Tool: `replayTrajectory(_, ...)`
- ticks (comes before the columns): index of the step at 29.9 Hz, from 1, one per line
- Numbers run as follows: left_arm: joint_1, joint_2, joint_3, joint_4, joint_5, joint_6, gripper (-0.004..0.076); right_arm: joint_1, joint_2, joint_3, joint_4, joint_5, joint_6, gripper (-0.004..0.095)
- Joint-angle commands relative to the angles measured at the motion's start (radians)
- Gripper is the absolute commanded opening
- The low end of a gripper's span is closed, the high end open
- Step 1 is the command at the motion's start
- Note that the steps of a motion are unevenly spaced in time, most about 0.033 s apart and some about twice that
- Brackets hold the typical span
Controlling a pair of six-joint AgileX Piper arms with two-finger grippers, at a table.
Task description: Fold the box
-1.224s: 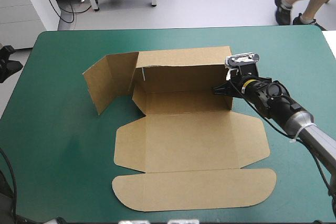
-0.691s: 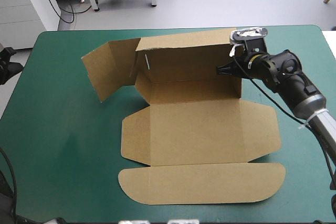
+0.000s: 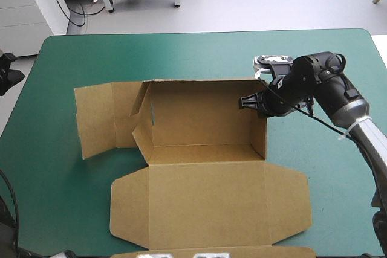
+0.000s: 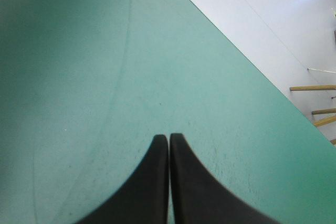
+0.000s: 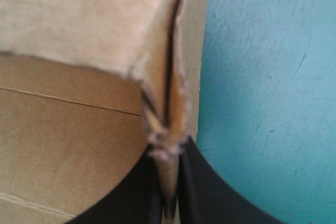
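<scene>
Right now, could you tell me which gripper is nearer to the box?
Right. The right gripper has its jaws shut on the right wall of the box; the left gripper is apart from it, jaws shut over the teal-green cover.

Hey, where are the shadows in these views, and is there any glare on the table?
High view: even light, no glare on the teal-green cover; faint shade inside the box. Left wrist view: the cover dims away from its edge. Right wrist view: dark shadow in a seam of the box, ahead of the right gripper.
</scene>
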Motion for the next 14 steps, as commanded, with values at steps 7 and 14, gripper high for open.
replayTrajectory(7, 0.001, -0.044, -0.025, -0.077, -0.026, -0.012, -0.0008, -0.004, -0.05, 0.064, -0.074, -0.036, 0.001, -0.0006)
replayTrajectory(14, 0.001, -0.044, -0.025, -0.077, -0.024, -0.012, -0.0008, -0.004, 0.025, 0.061, -0.22, -0.065, 0.037, -0.0006)
